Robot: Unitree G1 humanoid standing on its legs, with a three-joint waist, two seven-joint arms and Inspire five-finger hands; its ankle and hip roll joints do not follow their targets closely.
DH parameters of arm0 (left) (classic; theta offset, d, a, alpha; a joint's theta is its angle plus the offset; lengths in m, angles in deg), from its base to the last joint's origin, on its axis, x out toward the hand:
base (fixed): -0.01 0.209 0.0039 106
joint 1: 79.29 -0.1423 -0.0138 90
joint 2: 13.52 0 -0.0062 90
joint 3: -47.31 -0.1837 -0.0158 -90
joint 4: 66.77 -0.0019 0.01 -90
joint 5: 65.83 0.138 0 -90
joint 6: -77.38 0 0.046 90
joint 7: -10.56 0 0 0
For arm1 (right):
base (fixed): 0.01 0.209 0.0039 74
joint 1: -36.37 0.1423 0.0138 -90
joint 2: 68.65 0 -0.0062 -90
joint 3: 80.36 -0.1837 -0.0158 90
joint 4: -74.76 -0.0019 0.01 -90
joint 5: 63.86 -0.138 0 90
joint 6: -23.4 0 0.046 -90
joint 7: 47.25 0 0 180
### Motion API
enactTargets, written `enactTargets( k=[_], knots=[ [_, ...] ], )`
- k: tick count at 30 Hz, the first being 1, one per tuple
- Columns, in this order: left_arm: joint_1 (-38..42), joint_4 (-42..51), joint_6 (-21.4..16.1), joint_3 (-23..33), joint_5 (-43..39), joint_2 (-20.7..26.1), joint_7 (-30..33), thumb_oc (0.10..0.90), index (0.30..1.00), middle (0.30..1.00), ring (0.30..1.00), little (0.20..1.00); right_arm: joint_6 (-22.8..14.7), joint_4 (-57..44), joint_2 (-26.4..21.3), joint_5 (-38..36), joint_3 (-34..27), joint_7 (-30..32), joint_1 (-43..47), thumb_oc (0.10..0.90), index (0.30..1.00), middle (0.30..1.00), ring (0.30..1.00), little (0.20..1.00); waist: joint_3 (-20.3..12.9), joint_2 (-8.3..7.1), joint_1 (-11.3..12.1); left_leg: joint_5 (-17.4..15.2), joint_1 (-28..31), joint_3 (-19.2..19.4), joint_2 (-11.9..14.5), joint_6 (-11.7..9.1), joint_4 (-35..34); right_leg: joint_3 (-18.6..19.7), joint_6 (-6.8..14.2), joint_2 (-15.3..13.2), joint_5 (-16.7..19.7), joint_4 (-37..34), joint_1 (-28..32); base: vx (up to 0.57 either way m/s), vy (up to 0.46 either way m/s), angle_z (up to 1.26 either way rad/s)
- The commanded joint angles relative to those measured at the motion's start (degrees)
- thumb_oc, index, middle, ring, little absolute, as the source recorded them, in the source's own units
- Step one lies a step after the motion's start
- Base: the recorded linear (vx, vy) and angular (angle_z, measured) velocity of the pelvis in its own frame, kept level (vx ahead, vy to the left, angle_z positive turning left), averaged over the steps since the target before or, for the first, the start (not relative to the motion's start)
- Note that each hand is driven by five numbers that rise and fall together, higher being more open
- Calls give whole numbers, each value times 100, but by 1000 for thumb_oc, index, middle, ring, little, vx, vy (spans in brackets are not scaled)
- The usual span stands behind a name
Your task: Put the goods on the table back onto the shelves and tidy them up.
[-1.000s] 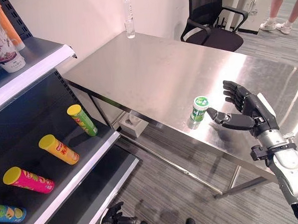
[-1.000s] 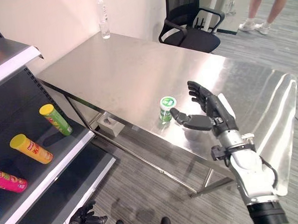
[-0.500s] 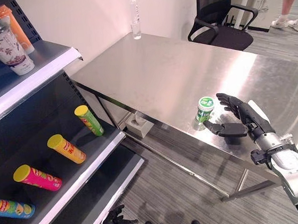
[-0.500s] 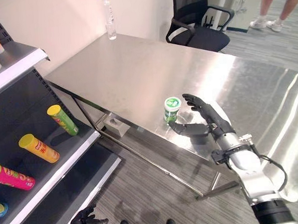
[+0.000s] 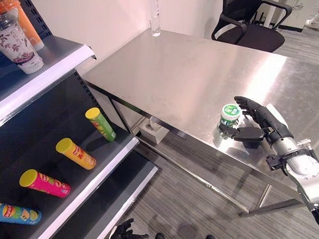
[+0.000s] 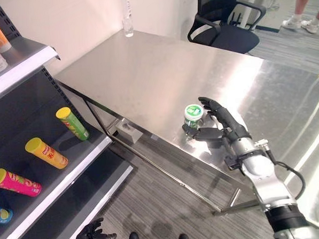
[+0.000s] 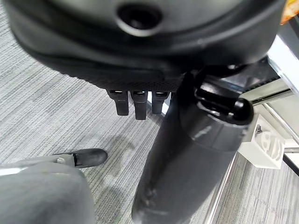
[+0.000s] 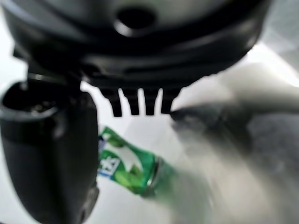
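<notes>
Right now the small green-and-white canister stands upright near the front edge of the steel table, sitting between the thumb and fingers of the right hand. Fingers are spread and reaching past the canister's far side, thumb low on the near side; contact is hard to call from the head views, and the right wrist view is blurred, so probably not yet clamped. Left hand hangs low near the floor, fingers loosely relaxed, holding nothing.

Step in hand: approach to grasp, first pick of the put-back. Next move calls for closing thumb and fingers around the canister body below the lid, lifting straight up, then carrying it well away to the hand's left toward the shelf unit.

Lower shelf, well apart from the hand, holds upright chip tubes: green, yellow-orange, pink, blue. Upper shelf has a printed cup and an orange bottle. A clear water bottle stands at the table's far corner, an office chair beyond it.
</notes>
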Motion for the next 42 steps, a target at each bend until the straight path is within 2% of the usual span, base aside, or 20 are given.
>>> enactTargets(
  k=[1,12,21,22,23,36,42],
  knots=[
    [399,74,-369,-150,-118,288,81,800,900,900,900,900,-255,-102,46,23,61,258,654,800,900,900,900,900,-4,-377,174,-597,511,437,-73,-334,56,360,800,-450,-100,-212,233,0,0,0],
    [409,101,-379,-189,-210,274,110,800,900,900,900,900,-246,29,83,90,302,257,895,800,900,900,900,900,9,-436,257,-611,499,409,-96,-317,68,346,818,-501,-96,-185,239,7,1,4],
    [409,117,-372,-190,-194,291,105,800,900,900,900,900,-201,-10,-128,401,404,248,937,800,900,900,900,900,38,-493,288,-618,500,370,-99,-307,67,337,827,-522,-102,-163,241,4,0,2],
    [408,112,-369,-192,-190,294,110,800,900,900,900,900,-184,7,-148,445,416,254,932,748,822,822,822,822,46,-505,288,-618,500,369,-96,-305,66,342,828,-520,-101,-158,235,0,0,0],
    [410,101,-361,-197,-188,294,108,800,900,900,900,900,-164,5,-161,498,410,257,895,400,300,300,300,300,51,-518,277,-619,502,370,-90,-304,66,336,828,-524,-106,-159,236,0,0,0],
    [425,118,-347,-151,-191,313,151,800,900,900,900,900,-167,-87,-70,680,259,388,796,400,300,300,300,300,50,-540,272,-641,543,379,-81,-288,55,336,828,-526,-117,-184,293,0,0,0],
    [415,108,-341,-83,-147,349,138,800,900,900,900,900,-219,-460,-120,814,26,463,747,400,300,300,300,300,21,-553,261,-651,579,380,-77,-282,56,332,829,-521,-135,-186,342,-5,-6,3]
  ],
)
